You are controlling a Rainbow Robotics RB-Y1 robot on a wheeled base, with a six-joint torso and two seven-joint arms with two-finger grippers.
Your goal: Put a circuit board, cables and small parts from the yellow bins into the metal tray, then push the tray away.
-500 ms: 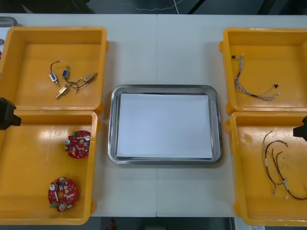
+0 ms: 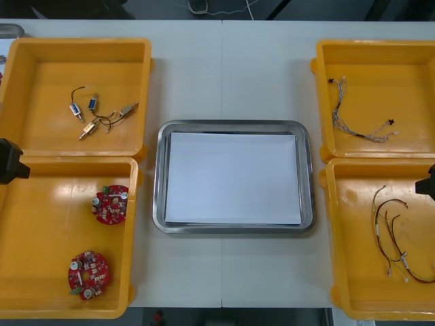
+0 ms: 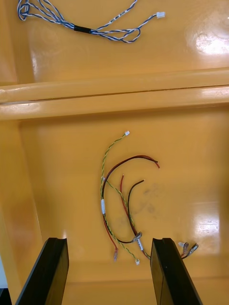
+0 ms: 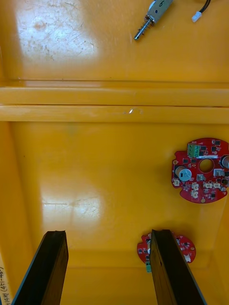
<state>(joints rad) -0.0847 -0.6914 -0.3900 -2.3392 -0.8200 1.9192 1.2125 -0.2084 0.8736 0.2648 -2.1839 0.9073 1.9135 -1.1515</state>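
Left gripper (image 4: 107, 269) hangs released over the bin (image 4: 95, 190) of circuit boards (image 4: 200, 170); right gripper (image 3: 109, 272) hangs released over red and yellow cables (image 3: 102, 205)

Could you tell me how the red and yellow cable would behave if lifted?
Probably floppy: the red and yellow cable lies in loose curves. Likely light, its strands being thin. Its splayed ends may snag the yellow bin.

Light table (image 2: 194, 75) from above.
A seam (image 2: 222, 81) runs down its middle; dark floor (image 2: 156, 8) lies beyond its far edge.
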